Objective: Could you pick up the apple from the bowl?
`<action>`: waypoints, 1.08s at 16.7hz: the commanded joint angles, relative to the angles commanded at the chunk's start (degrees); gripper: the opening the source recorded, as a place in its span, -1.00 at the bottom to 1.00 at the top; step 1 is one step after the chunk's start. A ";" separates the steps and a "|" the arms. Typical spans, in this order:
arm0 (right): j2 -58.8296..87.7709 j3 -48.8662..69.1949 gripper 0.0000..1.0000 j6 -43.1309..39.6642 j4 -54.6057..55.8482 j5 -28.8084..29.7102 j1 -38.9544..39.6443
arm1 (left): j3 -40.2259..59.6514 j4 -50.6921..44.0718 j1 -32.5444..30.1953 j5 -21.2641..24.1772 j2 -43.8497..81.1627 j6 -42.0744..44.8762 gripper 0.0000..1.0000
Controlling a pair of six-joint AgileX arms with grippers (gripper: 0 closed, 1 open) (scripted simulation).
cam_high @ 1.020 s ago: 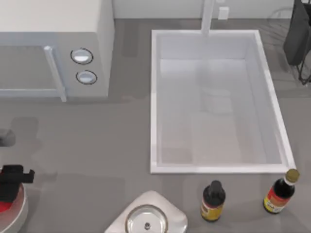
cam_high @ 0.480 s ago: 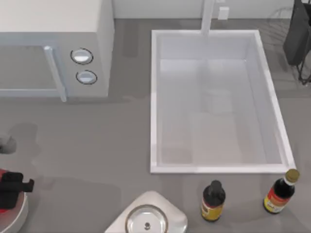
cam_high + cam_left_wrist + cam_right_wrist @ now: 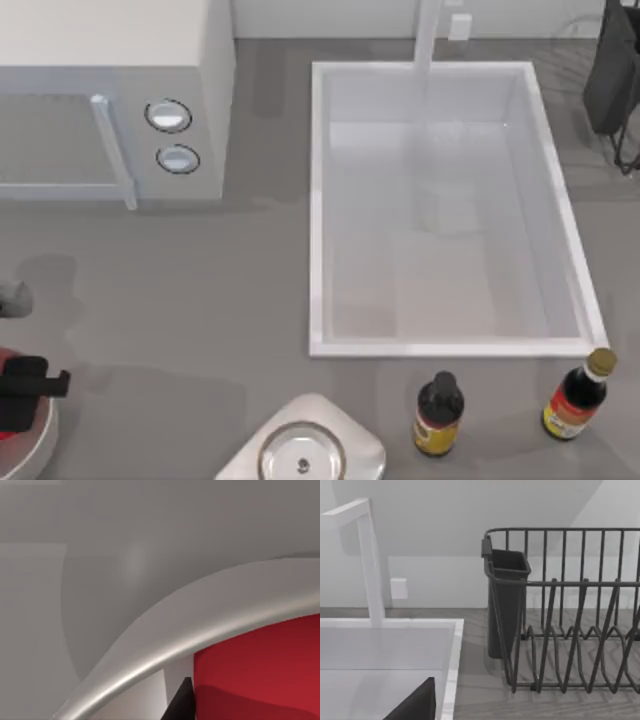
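Your left hand (image 3: pixel 25 388) hangs low over the bowl (image 3: pixel 35 452) at the tabletop's (image 3: pixel 200 300) front left edge, over the apple (image 3: pixel 265 670) inside; whether it pinches, you cannot tell. Farther right stand a steel-rimmed disc (image 3: pixel 302 455) and two sauce bottles (image 3: pixel 438 414), the sink behind the bottles (image 3: pixel 445 200).

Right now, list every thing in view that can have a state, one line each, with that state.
apple: in the bowl, left gripper low over it.
bowl: upright at the table's left edge, holding the apple.
left gripper: over the bowl, at the apple.
microwave: door closed.
sink: basin bare.
two sauce bottles: upright, capped, in front of the sink.
dish rack: nothing in its slots.
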 joint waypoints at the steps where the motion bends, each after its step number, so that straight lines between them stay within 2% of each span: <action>1: 0.00 0.00 1.00 0.00 0.00 0.00 0.00 | 0.00 0.00 0.00 0.00 0.00 0.00 -0.21; 6: 0.00 0.00 1.00 0.00 0.00 0.00 0.00 | 0.00 0.00 0.00 0.00 0.00 0.00 -0.96; 14: 0.00 0.00 1.00 0.00 0.00 0.00 0.00 | 0.00 0.00 0.00 0.00 0.00 0.00 -1.00; 15: 0.00 0.00 1.00 0.00 0.00 0.00 0.00 | 1.75 -7.92 0.23 -0.51 -9.11 2.11 -1.00; 18: 0.00 0.00 1.00 0.00 0.00 0.00 0.00 | 3.78 -10.01 0.20 -0.52 -8.81 2.09 -1.00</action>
